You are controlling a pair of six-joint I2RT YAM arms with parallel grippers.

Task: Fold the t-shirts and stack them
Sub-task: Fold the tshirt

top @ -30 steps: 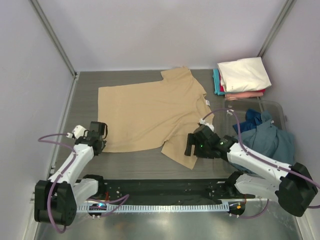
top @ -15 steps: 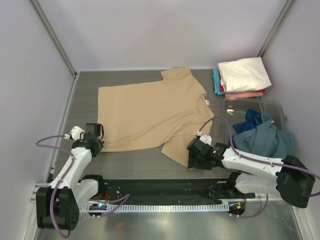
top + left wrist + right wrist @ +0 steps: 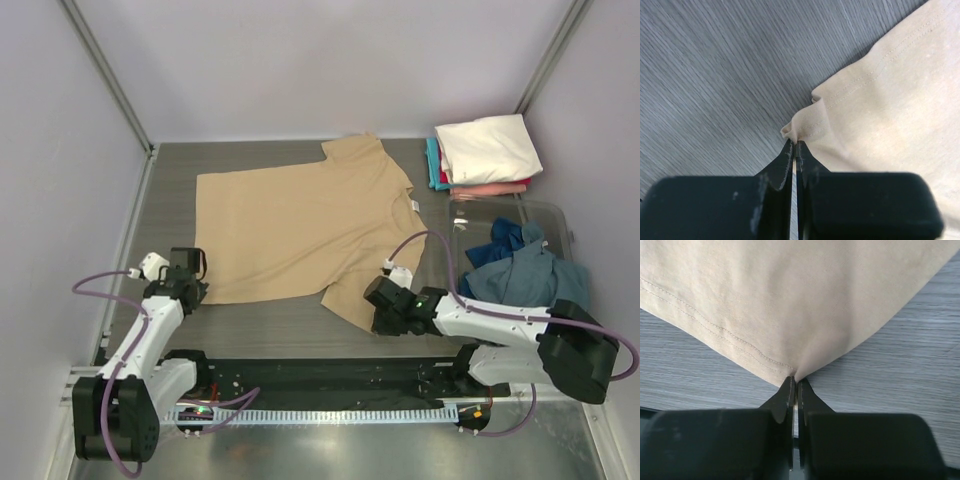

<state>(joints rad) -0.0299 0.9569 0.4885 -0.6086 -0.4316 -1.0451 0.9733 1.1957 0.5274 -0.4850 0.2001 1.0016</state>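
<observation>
Left tool (image 3: 794,145) pinches the near hem corner of the tan t-shirt (image 3: 300,220) spread flat on the tabletop (image 3: 270,325), right tool (image 3: 794,381) its near sleeve tip — 2 closed grips, likely for folding that edge over.

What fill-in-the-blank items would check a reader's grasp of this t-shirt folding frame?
1. The left gripper is shut on a corner of the ____ t-shirt.
2. The right gripper is shut on the tip of that t-shirt's near ____.
3. The folded stack at the far right has a ____ shirt on top.
Missing words: tan; sleeve; white.
</observation>
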